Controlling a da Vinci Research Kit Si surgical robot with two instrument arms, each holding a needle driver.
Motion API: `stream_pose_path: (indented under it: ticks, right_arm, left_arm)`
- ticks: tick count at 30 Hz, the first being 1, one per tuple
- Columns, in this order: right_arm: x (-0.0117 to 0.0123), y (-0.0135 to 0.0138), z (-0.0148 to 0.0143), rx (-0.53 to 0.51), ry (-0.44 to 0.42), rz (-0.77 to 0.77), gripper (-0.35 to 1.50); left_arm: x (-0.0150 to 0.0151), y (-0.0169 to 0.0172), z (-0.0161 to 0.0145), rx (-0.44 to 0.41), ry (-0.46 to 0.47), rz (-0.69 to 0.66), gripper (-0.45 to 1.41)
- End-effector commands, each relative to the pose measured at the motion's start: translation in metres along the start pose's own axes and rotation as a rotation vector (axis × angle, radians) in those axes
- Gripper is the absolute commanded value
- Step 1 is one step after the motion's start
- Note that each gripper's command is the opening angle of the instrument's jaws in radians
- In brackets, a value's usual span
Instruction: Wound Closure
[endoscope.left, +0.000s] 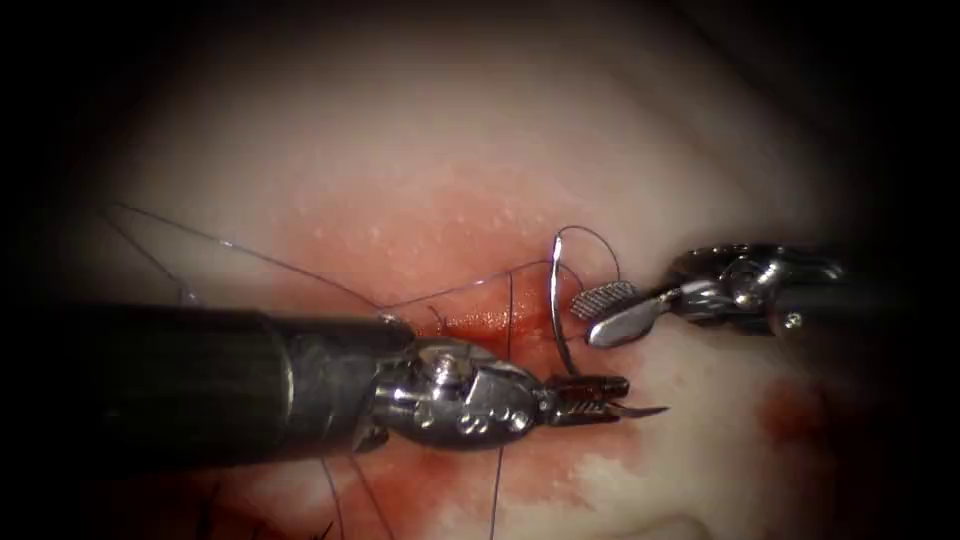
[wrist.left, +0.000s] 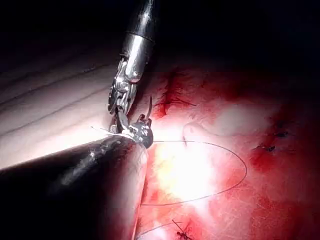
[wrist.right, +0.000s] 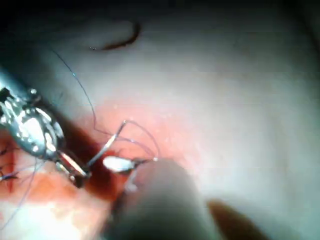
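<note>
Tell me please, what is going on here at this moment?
Two tools work over a cut in the tissue. The left tool has its jaws shut on the needle close to its pointed end, which sticks out past the jaws. The needle curves up over the red fluid, clear of the tissue. Thread trails from it. The right tool is open beside the needle, holding nothing.

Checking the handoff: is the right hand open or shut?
Open: the right hand has its jaws spread beside the needle, holding nothing.
</note>
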Motion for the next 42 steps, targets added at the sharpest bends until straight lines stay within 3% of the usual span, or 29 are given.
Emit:
stream_pose_path:
  ticks: [1, 10, 32, 34, 35, 36, 37, 38, 42]
  right_arm:
    - [0.0005, 0.0005, 0.0012, 0.007, 0.005, -0.002, 0.78]
    - [0.0013, -0.0003, 0.0019, 0.084, 0.059, 0.046, 0.73]
    - [0.0009, -0.0008, 0.0031, 0.138, 0.043, 0.079, 0.71]
    - [0.001, -0.0009, 0.0031, 0.149, 0.049, 0.08, 0.61]
    - [0.001, -0.0009, 0.0031, 0.153, 0.047, 0.079, 0.47]
    - [0.001, -0.001, 0.0031, 0.16, 0.048, 0.079, 0.29]
    - [0.001, -0.001, 0.003, 0.176, 0.043, 0.078, -0.11]
    - [0.001, -0.001, 0.003, 0.191, 0.033, 0.076, -0.35]
    - [0.001, -0.0011, 0.0027, 0.213, 0.015, 0.041, -0.35]
  left_arm:
    - [-0.0002, 0.0001, 0.0008, 0.0, 0.0, 0.007, -0.45]
    - [-0.0007, 0.0005, 0.0014, -0.005, -0.009, 0.013, -0.45]
    - [-0.0003, 0.0006, 0.0014, -0.007, -0.011, 0.024, -0.45]
    - [-0.0003, 0.0006, 0.0014, -0.007, -0.011, 0.024, -0.45]
    - [-0.0003, 0.0006, 0.0014, -0.008, -0.011, 0.024, -0.45]
    - [-0.0003, 0.0006, 0.0014, -0.008, -0.011, 0.024, -0.45]
    - [-0.0003, 0.0006, 0.0014, -0.008, -0.011, 0.024, -0.45]
    - [-0.0003, 0.0006, 0.0014, -0.008, -0.011, 0.024, -0.45]
    - [-0.0003, 0.0003, 0.0014, -0.008, -0.01, 0.022, -0.45]
